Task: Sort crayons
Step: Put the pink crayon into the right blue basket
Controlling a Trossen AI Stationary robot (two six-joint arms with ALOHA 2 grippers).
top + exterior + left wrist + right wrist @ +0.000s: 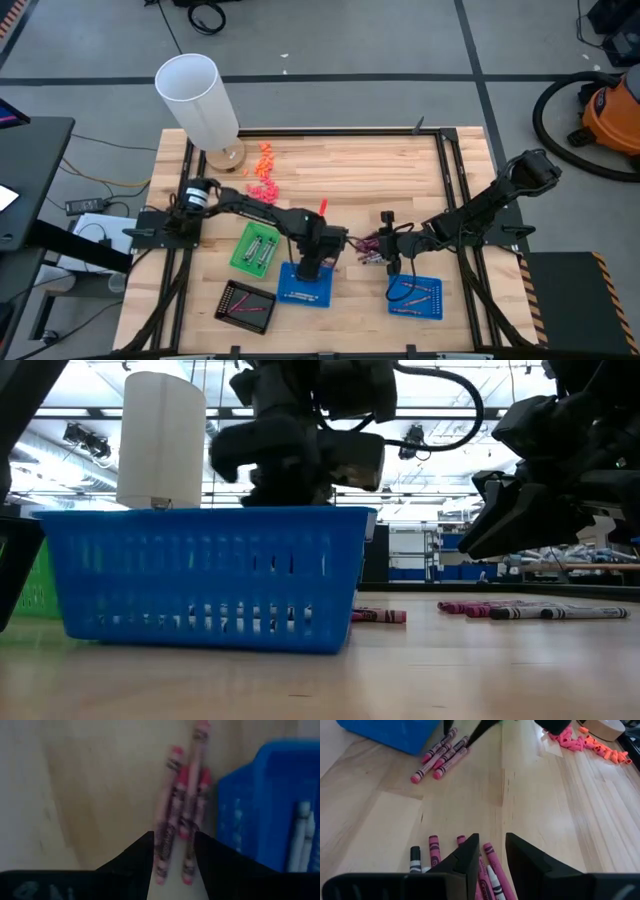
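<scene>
High view, from the left: shows a white cylinder (197,95) at the far left with orange and pink bits (263,172) beside it. Nearer, finds a green tray (257,249) and a black tray (246,305), each with a few sticks inside.

Then puts the left gripper (175,851) mid-table, just beside the far side of the middle blue tray (306,286). Hangs open, fingers spread either side of a small bunch of pinkish-red crayons (182,805) lying flat on the table (340,170). Grips nothing. Shows pale sticks already in that blue tray.

Just right of that, a looser heap of crayons (487,870), pink, dark and pale mixed. Places the right gripper (492,852) directly above this heap, likewise parted and empty. Near it, a right blue tray (415,297) with some reddish sticks.

Likely step: picking one crayon from a cluster. To do it well:
- Centre on a single stick, not the bunch.
- Turn the wrist so the fingers cross the crayon's length.
- Descend until the tips almost touch the wood, then close gently.
- Lift straight up before swinging toward a tray.
- Keep the two arms apart, close as they are.
</scene>
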